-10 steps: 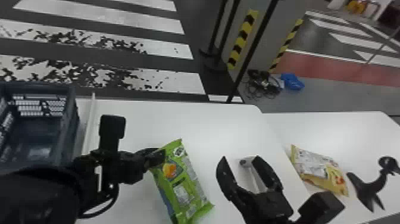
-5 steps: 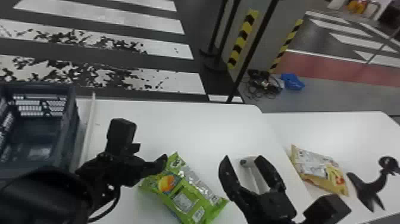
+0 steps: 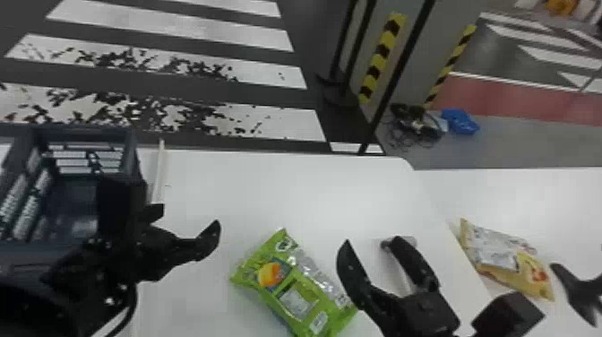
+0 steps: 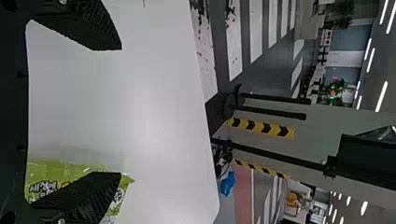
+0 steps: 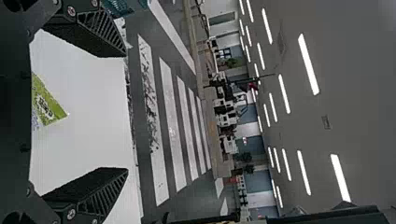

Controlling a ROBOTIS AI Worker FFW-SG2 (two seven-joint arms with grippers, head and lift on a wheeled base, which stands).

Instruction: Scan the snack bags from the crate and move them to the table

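Snack bag (image 3: 298, 287) in green lies face up and slantwise on the white table (image 3: 277, 188), between the two end effectors: to the right of the left gripper (image 3: 190, 215) and apart from its fingertips in the head view, and to the left of the right gripper (image 3: 371, 242), whose nearer finger covers part of the bag's edge. Whether that finger touches it, I cannot tell. The left gripper is released, its fingers spread and nothing between them. The right gripper is likewise parted and grasps nothing.

Just behind the right gripper's farther finger is a pale object with a slim shaft (image 3: 405, 242), partly hidden. Off to that gripper's right, a yellow bag (image 3: 506, 260) lies on the adjoining white surface (image 3: 528, 201), with a dark curved object (image 3: 582, 291) beside it. On the left gripper's other side, partly covered by its arm, stands the dark crate (image 3: 74, 197), a narrow pale strip (image 3: 159, 174) running alongside.
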